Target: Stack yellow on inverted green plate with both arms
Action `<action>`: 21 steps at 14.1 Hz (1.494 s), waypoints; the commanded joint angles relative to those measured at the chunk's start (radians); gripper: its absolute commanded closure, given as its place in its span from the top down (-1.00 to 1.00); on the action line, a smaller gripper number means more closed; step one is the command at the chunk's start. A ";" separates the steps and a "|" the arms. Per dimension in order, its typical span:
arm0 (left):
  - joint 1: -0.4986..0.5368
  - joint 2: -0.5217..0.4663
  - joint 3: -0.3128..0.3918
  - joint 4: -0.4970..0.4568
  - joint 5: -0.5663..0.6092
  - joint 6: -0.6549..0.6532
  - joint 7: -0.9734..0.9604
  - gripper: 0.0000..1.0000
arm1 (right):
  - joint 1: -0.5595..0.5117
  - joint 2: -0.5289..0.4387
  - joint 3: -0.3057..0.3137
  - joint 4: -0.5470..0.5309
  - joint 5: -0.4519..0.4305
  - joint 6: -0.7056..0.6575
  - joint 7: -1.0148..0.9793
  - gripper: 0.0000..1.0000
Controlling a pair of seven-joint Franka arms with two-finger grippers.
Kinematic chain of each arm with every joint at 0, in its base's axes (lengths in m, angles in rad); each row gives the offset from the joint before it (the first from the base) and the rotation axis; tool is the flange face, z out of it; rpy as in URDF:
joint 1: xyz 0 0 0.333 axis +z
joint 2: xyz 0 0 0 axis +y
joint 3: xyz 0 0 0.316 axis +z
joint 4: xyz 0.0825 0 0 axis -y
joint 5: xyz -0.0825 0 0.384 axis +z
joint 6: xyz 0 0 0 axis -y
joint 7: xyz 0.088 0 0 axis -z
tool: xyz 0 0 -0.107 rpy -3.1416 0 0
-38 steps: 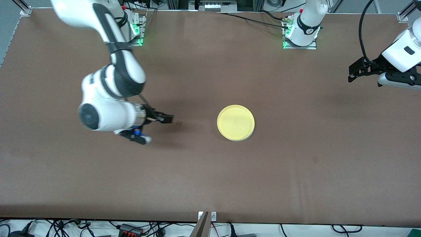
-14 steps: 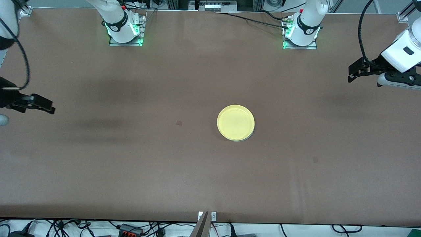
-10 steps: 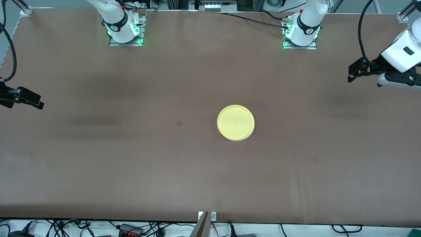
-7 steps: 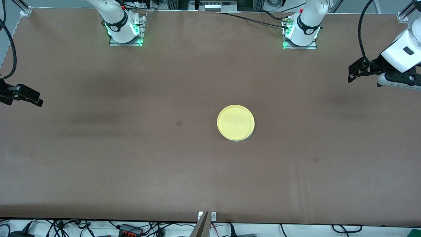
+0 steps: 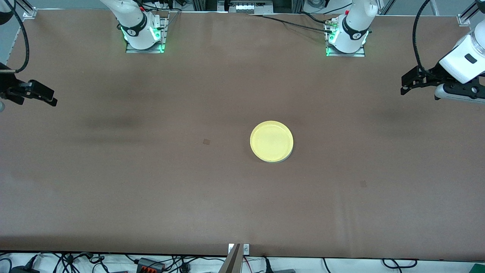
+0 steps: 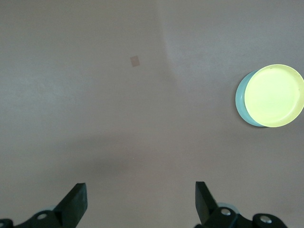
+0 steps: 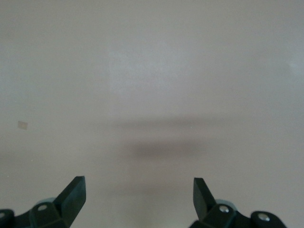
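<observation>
Right arm (image 5: 22,89) retreated; yellow (image 5: 271,141) caps green plate (image 6: 241,100).

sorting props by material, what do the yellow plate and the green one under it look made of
Yellow plate: likely plastic, with an even pale colour, a soft sheen and a thin moulded rim. Green plate: probably the same plastic; only a smooth mint crescent shows beneath the yellow one, so its finish is hard to judge.
</observation>
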 commanded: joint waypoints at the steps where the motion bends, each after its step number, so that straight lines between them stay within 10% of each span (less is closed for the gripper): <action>1: 0.001 0.011 -0.001 0.023 -0.016 -0.014 0.015 1.00 | -0.014 -0.080 0.018 -0.106 -0.015 0.029 -0.017 1.00; 21: 0.000 0.011 -0.002 0.023 -0.016 -0.011 0.015 1.00 | -0.014 -0.082 0.026 -0.100 -0.018 0.018 -0.018 1.00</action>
